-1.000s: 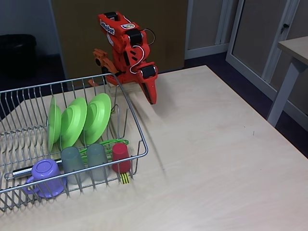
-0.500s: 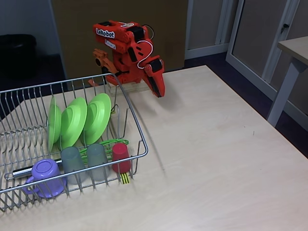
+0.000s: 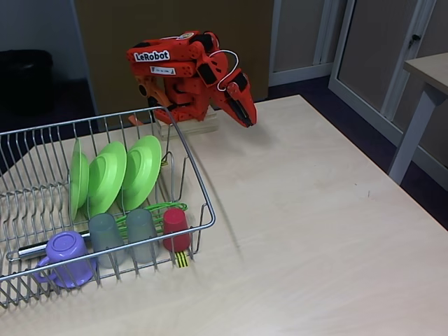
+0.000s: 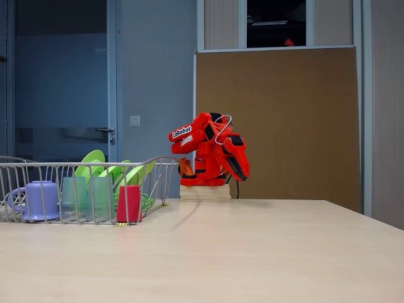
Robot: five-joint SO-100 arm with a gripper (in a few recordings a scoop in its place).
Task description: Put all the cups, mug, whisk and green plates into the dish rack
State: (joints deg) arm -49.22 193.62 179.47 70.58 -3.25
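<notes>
Progress: you have everything racked, as far as both fixed views show; nothing of the task lies loose on the table (image 3: 315, 231).
Dish rack: the dish rack (image 3: 199, 185) sits at the table's left edge in the high fixed view, its striped tag at the near right corner.
Green plates: three green plates (image 3: 112, 175) stand on edge between the prongs, toward the rack's far side.
Cups: two grey cups (image 3: 126, 234) and the red one (image 3: 175, 227) stand mouth-down in a row along the rack's near side.
Mug: the mug (image 3: 64, 255) stands mouth-down at the left end of that row, touching the nearest grey cup.
Whisk: the whisk (image 3: 150, 210) lies behind the cups, handle pointing left.
Pincer: your pincer (image 3: 246, 112) hangs empty and narrow, above the table's far edge, well apart from the rack.
What is left: by my judgement only parking the arm.
View difference: the high view shows the whisk's handle and the plates' faces; the low view (image 4: 129, 203) shows the cups' heights side-on, the red one shortest.
</notes>
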